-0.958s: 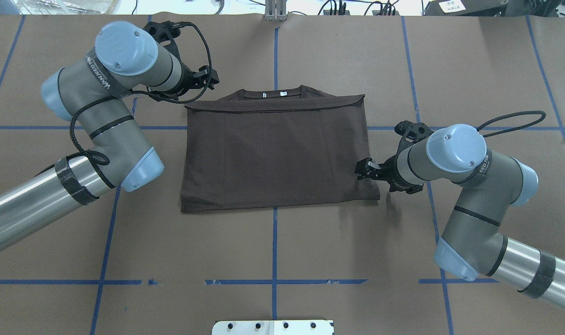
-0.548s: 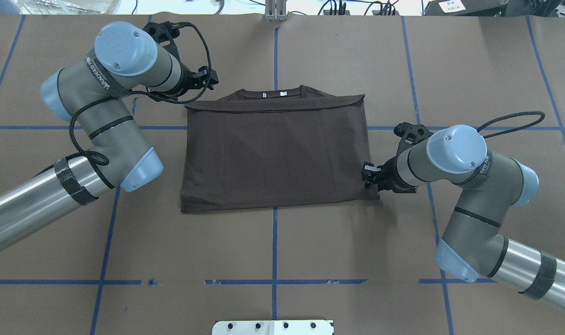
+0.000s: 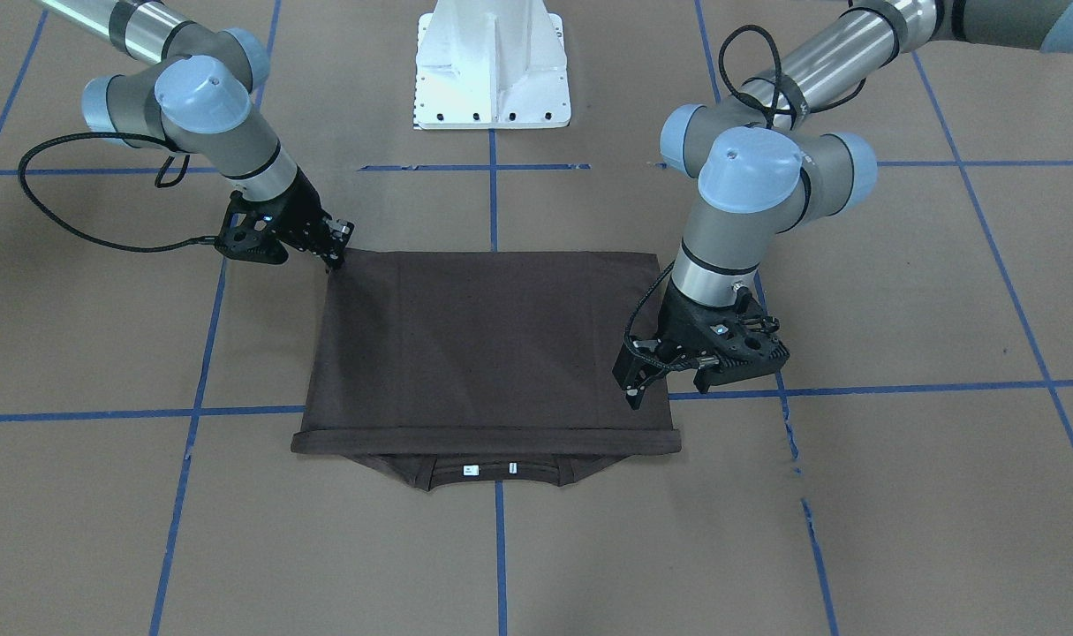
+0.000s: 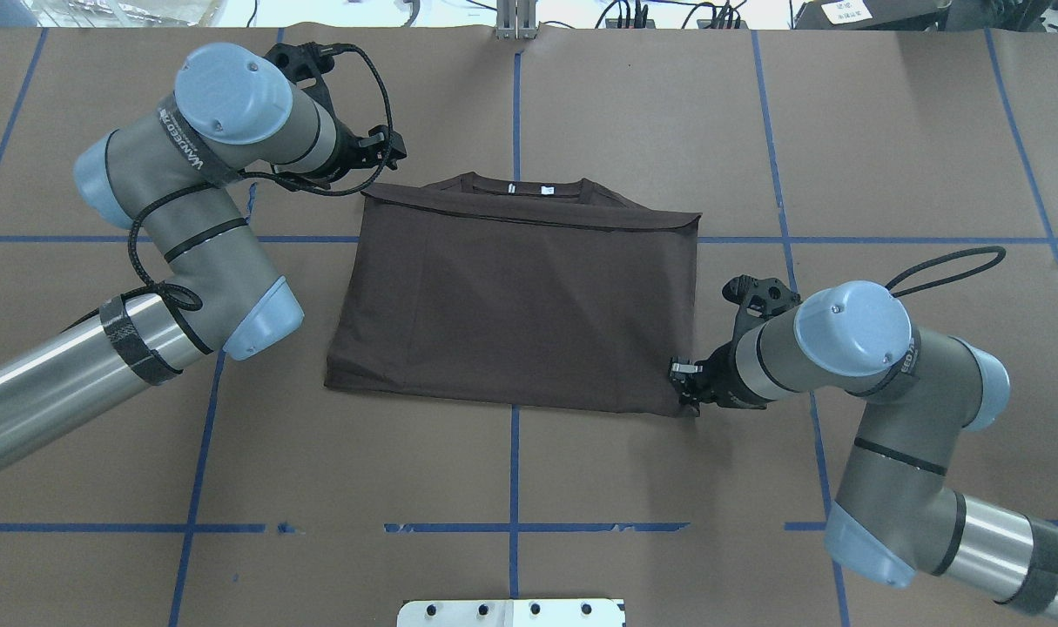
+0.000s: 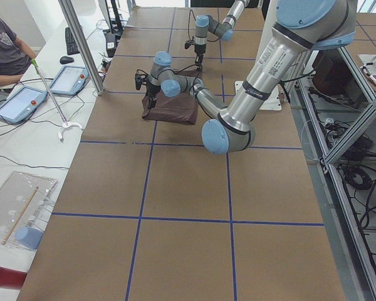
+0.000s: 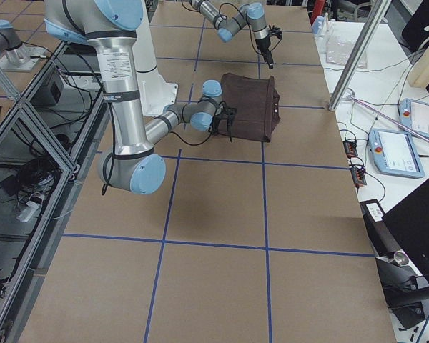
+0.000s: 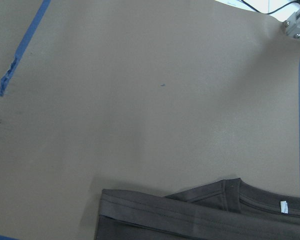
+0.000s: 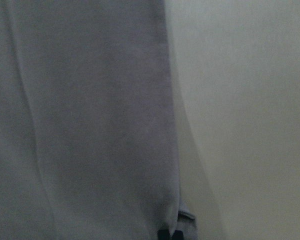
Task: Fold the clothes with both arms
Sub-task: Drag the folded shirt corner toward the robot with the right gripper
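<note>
As you look down on the brown table point(image 4: 886, 131), the dark T-shirt point(image 4: 520, 305) lies in the middle of the overhead view. It is folded once into a flat block and sits a bit crooked against the blue tape lines point(image 4: 515, 470).

Your left arm point(image 4: 189, 200) comes in from the left of that view, and your right arm point(image 4: 877, 366) comes in from the lower right.

The right gripper point(image 4: 683, 387) is down at the lower right corner of the shirt and touches the cloth. Its jaws look narrow, and I think they pinch that corner. The right wrist view shows the blurry edge of the cloth, very close, with bare table beside it.

The left gripper point(image 4: 387, 150) hangs just past the upper left corner of the shirt. It does not touch the cloth. Its jaws look spread apart with nothing between them. The left wrist view looks down on that corner from above.

The collar point(image 4: 529, 185) peeks out along the top edge, with small white labels point(image 4: 546, 188) on it.

I think you are taking hold of corners for the next fold. One corner is held and the other is not. Next, keep the left gripper where it is and drag the right gripper's corner toward your base, turning the shirt. Go slowly, because thin cloth slips and bunches up.
</note>
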Controlling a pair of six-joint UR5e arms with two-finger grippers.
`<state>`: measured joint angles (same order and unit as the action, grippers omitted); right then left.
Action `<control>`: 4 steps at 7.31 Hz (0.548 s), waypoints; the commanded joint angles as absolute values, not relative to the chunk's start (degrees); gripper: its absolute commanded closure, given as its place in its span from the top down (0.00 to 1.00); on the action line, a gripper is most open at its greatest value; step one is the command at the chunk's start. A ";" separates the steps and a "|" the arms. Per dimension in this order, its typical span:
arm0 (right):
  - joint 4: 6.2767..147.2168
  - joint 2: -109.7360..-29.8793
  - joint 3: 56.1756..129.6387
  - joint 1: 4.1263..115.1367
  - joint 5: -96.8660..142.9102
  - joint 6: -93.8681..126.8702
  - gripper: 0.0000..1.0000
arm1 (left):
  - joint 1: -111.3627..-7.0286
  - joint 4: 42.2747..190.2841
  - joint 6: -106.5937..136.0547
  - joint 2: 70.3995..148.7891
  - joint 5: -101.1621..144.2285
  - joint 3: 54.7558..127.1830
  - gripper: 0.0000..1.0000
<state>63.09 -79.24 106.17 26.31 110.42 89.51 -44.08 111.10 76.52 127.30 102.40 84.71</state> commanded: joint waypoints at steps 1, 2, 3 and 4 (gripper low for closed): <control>63.19 -86.62 117.10 16.57 110.39 93.15 0.00 | -44.12 111.09 76.29 127.18 102.39 84.73 1.00; 63.11 -89.53 120.46 11.65 109.78 95.17 0.00 | -44.12 111.18 76.29 127.09 102.39 84.73 1.00; 63.11 -90.60 121.89 8.38 109.51 96.58 0.00 | -44.03 111.27 76.29 127.00 102.39 84.64 1.00; 63.11 -90.70 122.25 7.04 109.60 97.98 0.23 | -44.03 112.23 76.38 126.91 102.39 84.73 1.00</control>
<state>63.11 -89.74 120.83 9.97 109.69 96.12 -44.08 111.46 76.31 127.02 102.39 84.70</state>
